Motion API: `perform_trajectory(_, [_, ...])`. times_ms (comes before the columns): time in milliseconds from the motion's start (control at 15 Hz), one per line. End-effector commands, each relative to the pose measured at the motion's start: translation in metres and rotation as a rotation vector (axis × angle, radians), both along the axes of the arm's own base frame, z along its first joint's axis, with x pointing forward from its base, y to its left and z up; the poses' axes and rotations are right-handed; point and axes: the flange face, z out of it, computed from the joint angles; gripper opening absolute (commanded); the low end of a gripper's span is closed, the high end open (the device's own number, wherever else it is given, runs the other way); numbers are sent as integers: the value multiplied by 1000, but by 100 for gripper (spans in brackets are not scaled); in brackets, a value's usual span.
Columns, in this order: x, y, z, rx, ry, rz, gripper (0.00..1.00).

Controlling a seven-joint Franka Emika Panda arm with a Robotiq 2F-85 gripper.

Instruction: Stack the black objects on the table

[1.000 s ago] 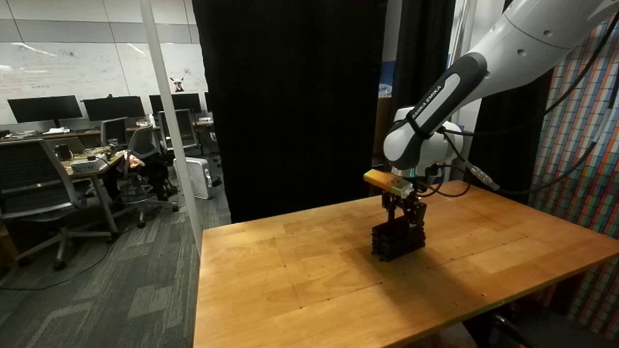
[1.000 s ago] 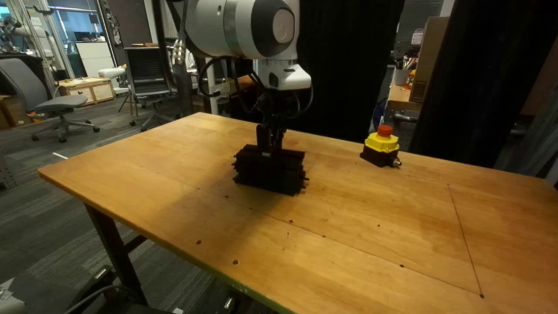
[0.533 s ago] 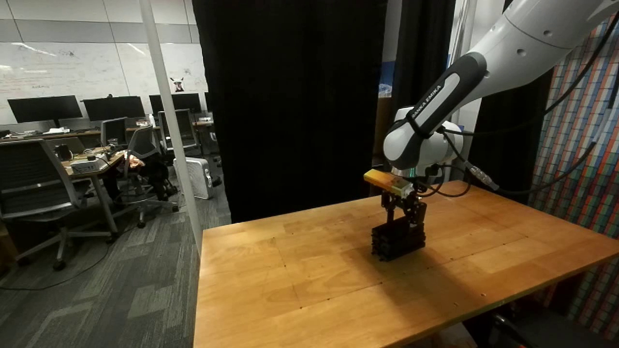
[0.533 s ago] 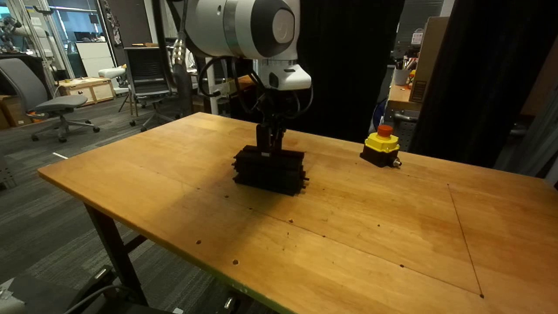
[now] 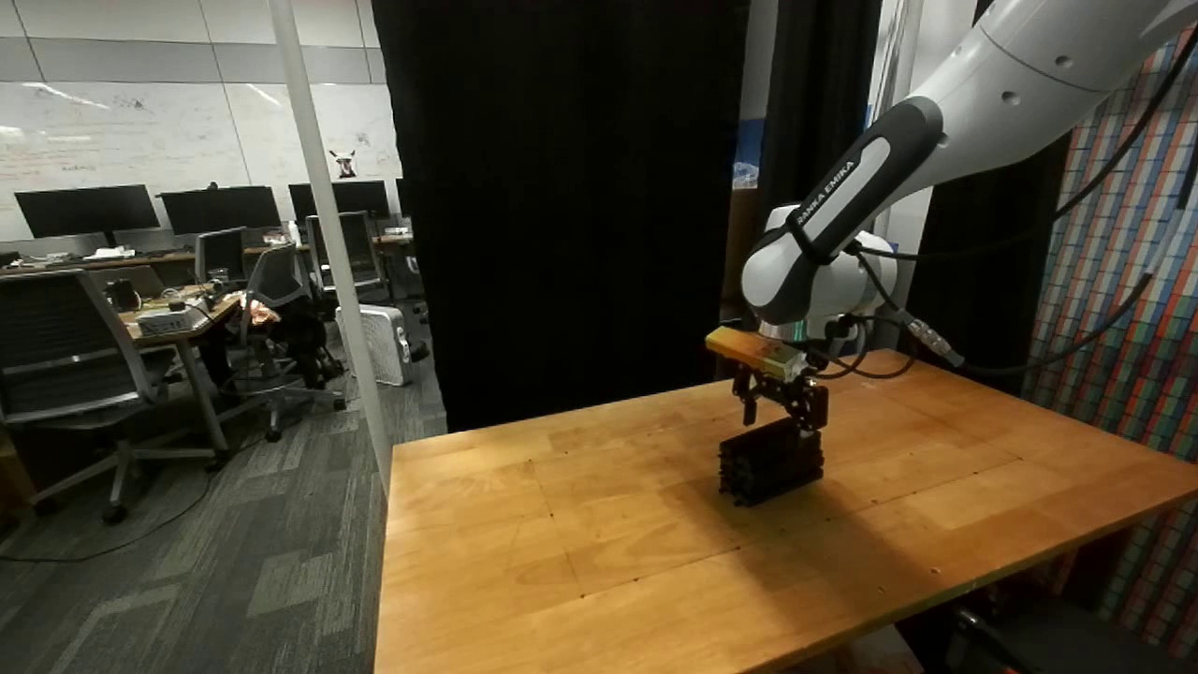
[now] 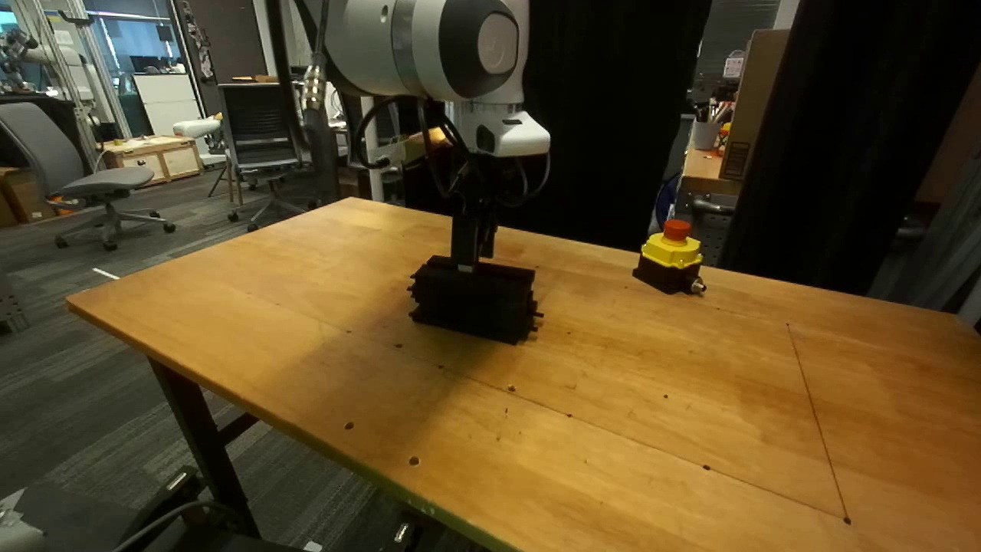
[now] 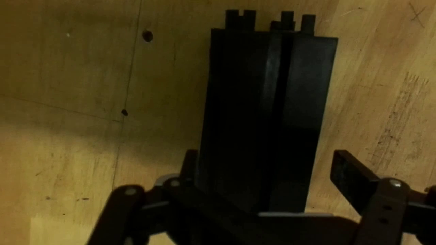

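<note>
The black objects (image 5: 769, 465) lie piled in one compact block on the wooden table (image 5: 562, 562), flat and closely aligned, with small pegs jutting from the ends. In an exterior view the same black objects (image 6: 475, 303) show layered edges; their individual seams are too dark to count. My gripper (image 5: 779, 423) is directly over the block, its fingers spread wide. From the wrist view, the open gripper (image 7: 264, 159) straddles the block's top: the right finger (image 7: 352, 178) is clear of the side, while the left one appears close to the edge. Nothing is held.
An emergency-stop box (image 6: 669, 259), yellow with a red button, stands on the table near its far edge. A dark curtain (image 5: 571, 215) hangs behind the table. Cables (image 5: 856, 370) loop beside the wrist.
The gripper's fingers have parted from a mostly open stance to a fully open one, and the wrist has shifted very slightly. The black pile has stayed in place.
</note>
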Motion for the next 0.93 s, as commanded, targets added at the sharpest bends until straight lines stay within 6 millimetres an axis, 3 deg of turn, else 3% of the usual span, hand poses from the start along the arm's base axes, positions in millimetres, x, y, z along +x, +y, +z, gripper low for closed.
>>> perform_trajectory(0, [-22, 4, 40, -9, -3, 145, 100])
perform_trajectory(400, [-67, 12, 122, -26, 43, 480, 100])
perform_trajectory(600, [-101, 21, 160, 4, 81, 642, 100])
perform_trajectory(867, [-152, 28, 192, 26, 135, 857, 100])
